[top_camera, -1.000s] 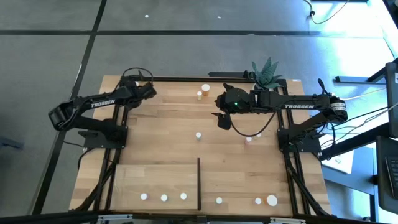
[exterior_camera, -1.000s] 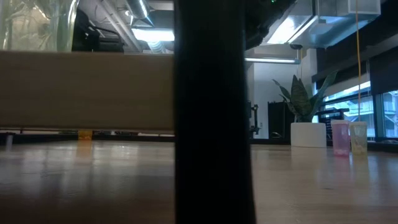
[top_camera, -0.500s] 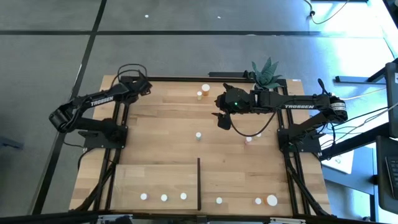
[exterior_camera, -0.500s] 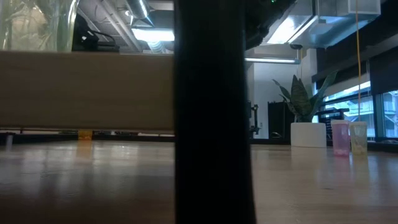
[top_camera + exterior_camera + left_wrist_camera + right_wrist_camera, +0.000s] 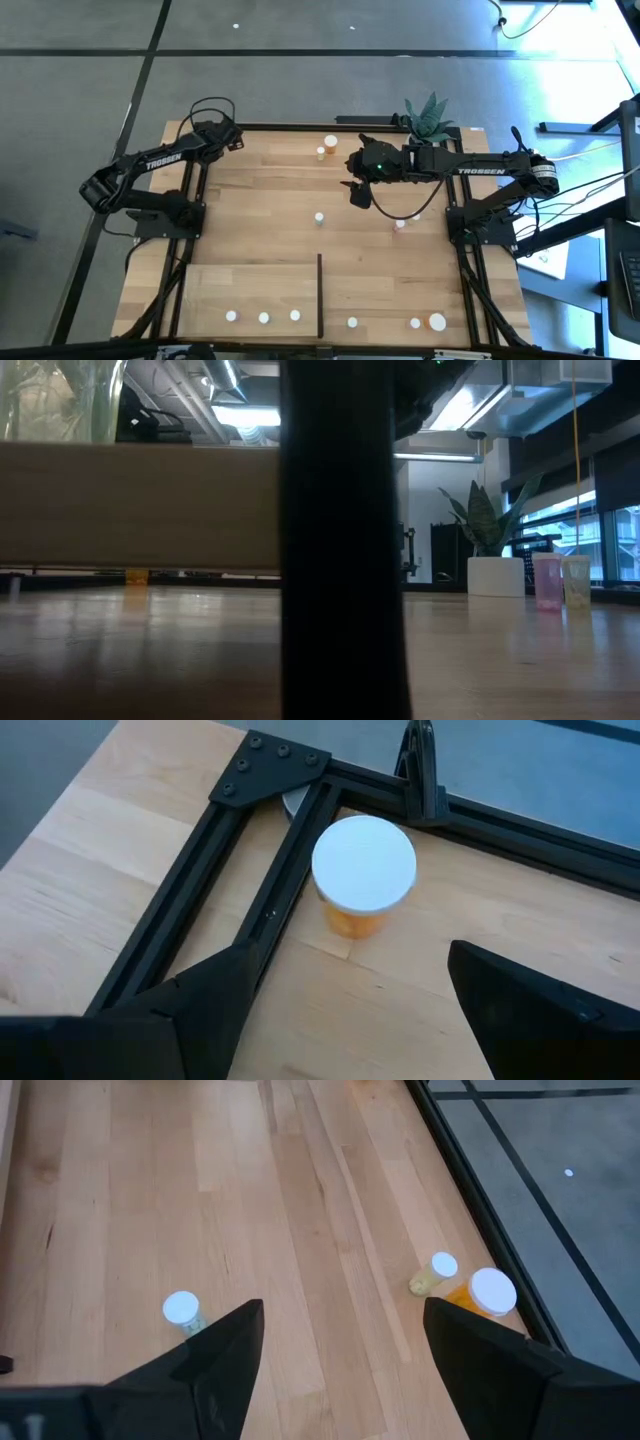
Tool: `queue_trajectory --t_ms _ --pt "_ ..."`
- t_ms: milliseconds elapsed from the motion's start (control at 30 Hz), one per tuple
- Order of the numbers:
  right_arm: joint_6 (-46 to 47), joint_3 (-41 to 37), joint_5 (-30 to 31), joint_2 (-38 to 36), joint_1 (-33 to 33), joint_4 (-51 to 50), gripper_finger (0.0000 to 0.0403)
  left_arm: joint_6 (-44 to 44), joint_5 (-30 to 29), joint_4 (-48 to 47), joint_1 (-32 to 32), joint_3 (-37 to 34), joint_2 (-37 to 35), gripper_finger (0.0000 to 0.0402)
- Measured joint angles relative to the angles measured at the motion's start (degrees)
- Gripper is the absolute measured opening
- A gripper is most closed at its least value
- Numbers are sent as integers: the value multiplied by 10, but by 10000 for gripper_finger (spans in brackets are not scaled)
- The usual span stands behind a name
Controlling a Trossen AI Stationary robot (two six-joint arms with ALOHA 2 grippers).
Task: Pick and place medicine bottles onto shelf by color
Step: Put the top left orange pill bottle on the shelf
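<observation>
An orange medicine bottle (image 5: 356,915) with a white cap stands upright in the table's far left corner, against the black rail. My left gripper (image 5: 352,960) (image 5: 226,136) hovers over it, open, with the bottle ahead of the fingertips and untouched. My right gripper (image 5: 342,1315) (image 5: 358,190) hangs open above the table's middle. On the bare table beyond it stand a greenish bottle (image 5: 182,1310), a small yellowish one (image 5: 437,1272) and a larger orange one (image 5: 483,1293). The shelf (image 5: 250,290) lies at the near left and carries three white-capped bottles (image 5: 264,318).
A black upright strip (image 5: 320,295) closes the shelf's right end and fills the middle of the low view (image 5: 340,540). Right of it stand three more bottles (image 5: 415,323). A pink bottle (image 5: 400,224) stands near the right arm's base. A potted plant (image 5: 430,118) sits at the far edge.
My left gripper has swung toward the table's far left corner and has stayed open. The right arm has kept still.
</observation>
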Motion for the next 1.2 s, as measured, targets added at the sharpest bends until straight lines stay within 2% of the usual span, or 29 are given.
queue_trajectory --t_ms 867,1200 --pt "0 0 0 0 0 0 278 -2 -27 47 0 -23 1 322" --pt "0 0 0 0 0 0 278 10 -34 79 0 -24 77 322"
